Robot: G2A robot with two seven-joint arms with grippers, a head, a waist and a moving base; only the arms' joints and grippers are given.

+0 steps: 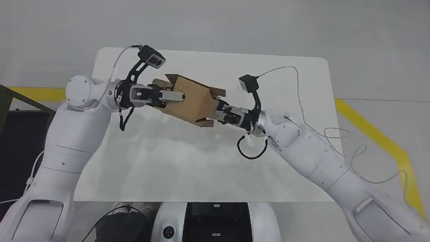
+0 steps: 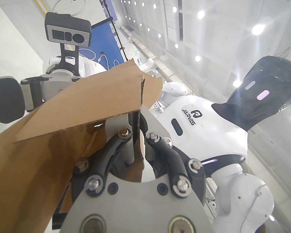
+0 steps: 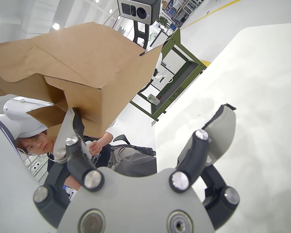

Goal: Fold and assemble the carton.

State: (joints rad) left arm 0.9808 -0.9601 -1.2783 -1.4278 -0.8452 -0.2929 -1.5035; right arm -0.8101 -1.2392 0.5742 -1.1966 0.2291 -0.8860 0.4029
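Your carton (image 1: 191, 101) hangs over the worktop (image 1: 201, 165), long side running arm to arm. Left jaws pinch one end; right jaws are apart at the other.

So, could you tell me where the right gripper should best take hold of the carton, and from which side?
Probably the thin panel edge at the end of the carton nearest the open right gripper, entered edge-on from that arm's side. The left gripper clamps the opposite edge, and a single board fits between the fingers.
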